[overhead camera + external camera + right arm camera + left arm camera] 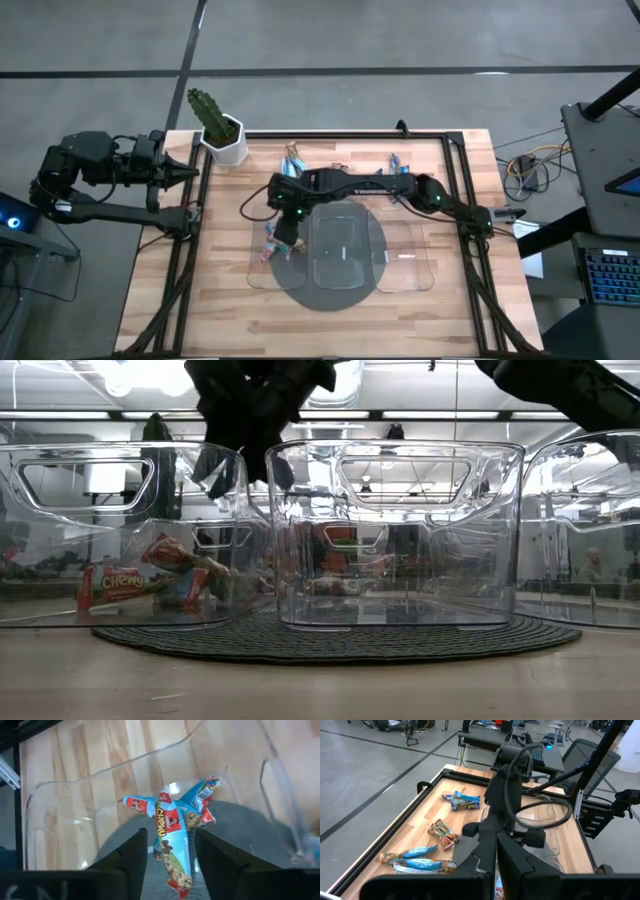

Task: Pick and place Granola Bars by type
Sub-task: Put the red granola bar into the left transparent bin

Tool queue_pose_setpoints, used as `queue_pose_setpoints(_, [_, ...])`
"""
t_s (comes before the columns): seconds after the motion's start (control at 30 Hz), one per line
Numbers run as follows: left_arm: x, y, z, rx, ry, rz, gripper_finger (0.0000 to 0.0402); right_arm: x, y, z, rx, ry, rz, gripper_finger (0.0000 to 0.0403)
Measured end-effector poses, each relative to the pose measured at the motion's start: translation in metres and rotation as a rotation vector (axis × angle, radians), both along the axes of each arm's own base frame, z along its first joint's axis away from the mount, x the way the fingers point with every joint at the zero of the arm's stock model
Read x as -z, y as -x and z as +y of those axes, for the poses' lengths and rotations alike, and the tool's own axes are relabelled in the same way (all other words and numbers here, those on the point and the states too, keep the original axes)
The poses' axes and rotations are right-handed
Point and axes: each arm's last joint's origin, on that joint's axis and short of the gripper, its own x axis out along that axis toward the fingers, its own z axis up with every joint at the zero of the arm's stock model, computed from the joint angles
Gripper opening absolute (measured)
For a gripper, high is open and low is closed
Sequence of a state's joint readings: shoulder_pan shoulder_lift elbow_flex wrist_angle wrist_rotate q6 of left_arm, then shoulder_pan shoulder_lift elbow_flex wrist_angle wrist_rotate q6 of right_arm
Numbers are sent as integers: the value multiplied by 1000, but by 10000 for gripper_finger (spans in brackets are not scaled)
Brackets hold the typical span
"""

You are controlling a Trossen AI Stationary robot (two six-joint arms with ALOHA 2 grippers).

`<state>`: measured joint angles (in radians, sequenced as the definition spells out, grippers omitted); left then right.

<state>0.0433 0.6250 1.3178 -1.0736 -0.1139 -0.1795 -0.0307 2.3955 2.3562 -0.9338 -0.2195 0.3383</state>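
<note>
Three clear trays stand side by side on a dark round mat point(330, 292). In the left tray point(258, 272) lie several granola bars point(172, 845), light blue ones among them, also seen through its wall point(150, 582). My right gripper point(170, 834) hangs open just above them over this tray point(245, 460), a finger on either side of the top blue bar, touching nothing. More bars lie loose on the far part of the table point(462, 801) point(443, 833) point(415, 861). My left gripper point(190, 172) waits shut above the table's left edge.
The middle tray point(345, 250) and the right tray point(405, 258) stand beside the left one. A cactus in a white pot point(222, 135) stands at the far left corner. A black frame point(460, 180) runs around the table. Bare wood lies along the near edge.
</note>
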Motion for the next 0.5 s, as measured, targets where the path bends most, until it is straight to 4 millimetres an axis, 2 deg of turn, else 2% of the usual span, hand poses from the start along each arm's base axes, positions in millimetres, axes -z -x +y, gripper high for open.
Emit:
queue_pose_setpoints(0.23, [0,0,0,0,0,-1,0,-45,17,0,-52,72,-100,89])
queue_pose_setpoints(0.5, [-2,-1,0,-11,-4,-20,0,-127,60,-1,-39,187,-281,58])
